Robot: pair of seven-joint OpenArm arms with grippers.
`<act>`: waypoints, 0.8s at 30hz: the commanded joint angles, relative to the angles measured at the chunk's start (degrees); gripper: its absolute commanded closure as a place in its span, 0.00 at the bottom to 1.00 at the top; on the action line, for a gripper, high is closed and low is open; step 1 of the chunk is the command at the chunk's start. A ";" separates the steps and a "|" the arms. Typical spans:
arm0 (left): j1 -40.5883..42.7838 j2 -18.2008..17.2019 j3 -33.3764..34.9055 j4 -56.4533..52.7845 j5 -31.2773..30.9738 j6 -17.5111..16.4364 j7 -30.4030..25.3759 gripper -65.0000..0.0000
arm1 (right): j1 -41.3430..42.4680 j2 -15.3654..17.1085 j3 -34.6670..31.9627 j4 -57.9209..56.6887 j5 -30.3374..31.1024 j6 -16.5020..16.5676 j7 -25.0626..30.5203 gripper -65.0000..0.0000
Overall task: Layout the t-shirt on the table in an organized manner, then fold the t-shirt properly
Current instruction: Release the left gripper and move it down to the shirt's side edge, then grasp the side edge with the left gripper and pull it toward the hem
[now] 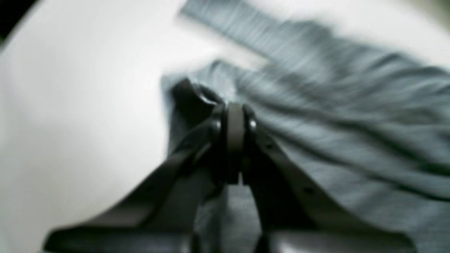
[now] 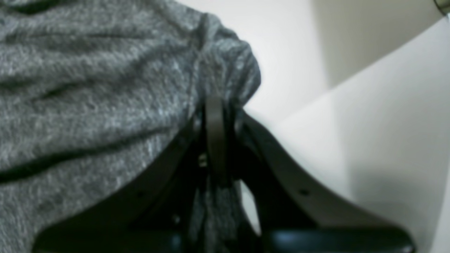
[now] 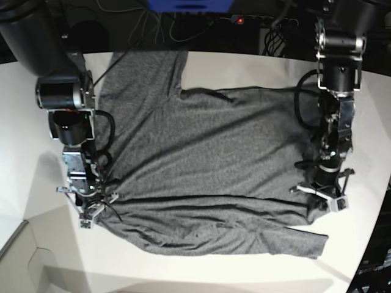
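Now both claws pinch t-shirt [image 3: 201, 165] side edges; table [image 3: 366, 122] bare beyond

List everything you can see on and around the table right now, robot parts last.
t-shirt: one, heathered charcoal grey, spread across the middle of the table, wrinkled along its near edge.
table: one, white, under the shirt and both arms.
cables: several, dark, behind the table's far edge.
blue object: one, at the top edge, partly cut off.
left gripper: one, black, fingers shut on the shirt's edge.
right gripper: one, black, fingers shut on a bunched fold of the shirt.
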 commanded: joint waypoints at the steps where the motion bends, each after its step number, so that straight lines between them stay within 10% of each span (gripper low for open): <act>1: 0.67 -0.61 -0.14 3.26 0.01 -0.05 -1.15 1.00 | 1.46 0.30 -0.05 0.73 0.08 -0.73 -0.26 0.99; 24: 12.53 -2.19 3.47 14.96 0.01 -0.05 -1.07 0.99 | 1.29 0.21 -0.05 0.73 0.08 -0.73 -0.26 0.99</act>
